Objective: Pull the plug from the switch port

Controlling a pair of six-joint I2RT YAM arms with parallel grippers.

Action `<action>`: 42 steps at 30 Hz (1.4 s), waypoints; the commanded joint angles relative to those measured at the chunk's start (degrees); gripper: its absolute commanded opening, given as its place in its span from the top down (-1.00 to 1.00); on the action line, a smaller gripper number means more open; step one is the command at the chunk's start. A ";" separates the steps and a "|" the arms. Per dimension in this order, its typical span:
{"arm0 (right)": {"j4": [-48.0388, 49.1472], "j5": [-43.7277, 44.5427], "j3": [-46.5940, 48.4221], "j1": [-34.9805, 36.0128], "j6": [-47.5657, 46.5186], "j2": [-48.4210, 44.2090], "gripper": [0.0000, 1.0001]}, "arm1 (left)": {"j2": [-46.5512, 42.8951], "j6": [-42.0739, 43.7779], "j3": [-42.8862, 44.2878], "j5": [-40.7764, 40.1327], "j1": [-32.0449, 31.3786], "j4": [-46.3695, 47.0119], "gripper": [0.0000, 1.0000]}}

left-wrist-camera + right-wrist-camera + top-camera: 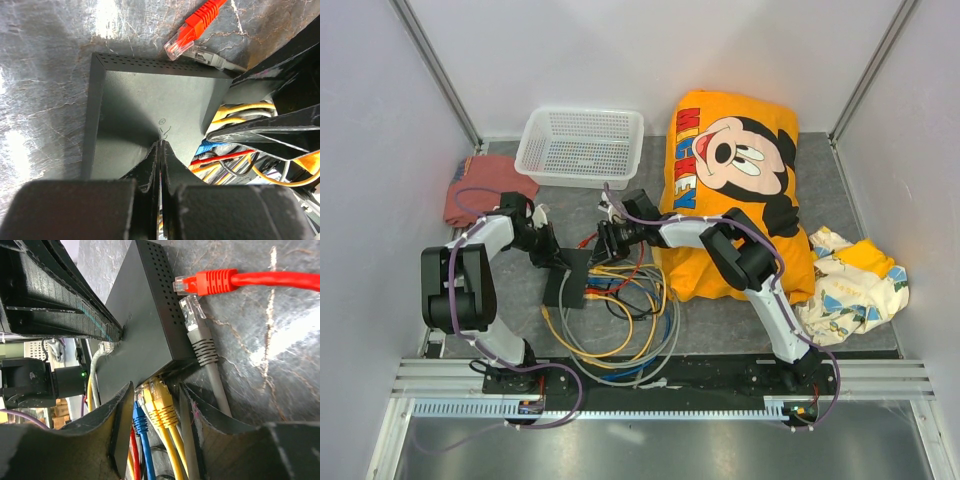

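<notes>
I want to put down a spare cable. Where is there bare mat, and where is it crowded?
Bare mat lies between the Mickey cushion and the near rail, and in a narrow strip just in front of the white basket. Crowded: around the switch, with the cable tangle beside it.

One switch (pixel 145 315). Loose off its side wall: one red plug (pixel 207 282), one grey plug (pixel 197 330). At its socket face: two yellow plugs (pixel 162 402), one blue plug (pixel 139 417). Beyond the switch: one white basket (pixel 580 148), one orange Mickey cushion (pixel 735 190), one red cloth (pixel 485 185), one patterned cloth (pixel 850 280).
</notes>
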 commanded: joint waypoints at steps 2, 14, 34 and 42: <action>-2.35 2.13 1.54 0.63 -1.43 1.82 0.06 | 1.72 -1.32 0.81 -2.10 -0.01 2.36 0.97; 4.33 -2.52 -0.13 -0.95 3.05 3.31 0.10 | 1.98 -1.05 0.72 -1.49 -0.01 2.36 0.97; 3.54 -2.00 -1.27 -1.74 2.62 3.58 0.27 | 1.19 -0.26 0.19 -1.92 -0.01 2.80 0.97; 0.46 0.98 0.13 -1.22 1.48 3.76 0.34 | 1.01 -0.09 -0.25 -2.01 0.08 3.06 0.97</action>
